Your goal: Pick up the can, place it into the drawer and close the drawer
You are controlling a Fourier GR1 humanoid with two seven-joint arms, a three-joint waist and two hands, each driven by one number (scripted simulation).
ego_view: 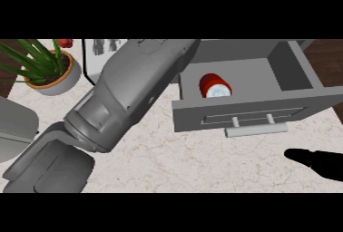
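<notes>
The left forearm is a broad, smooth shell of matt mid-grey, tapering along its length, with a shallow rectangular recessed panel set into its upper face. A rounded ring-like collar separates it from a darker grey, boxy segment with softened corners. The right hand is plain glossy black, rounded and unmarked.

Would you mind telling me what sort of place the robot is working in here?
Most likely a kitchen counter: a pale, marble-patterned countertop, a grey drawer with a bar handle, pulled open with a red can inside, and a potted plant at the back left.
</notes>
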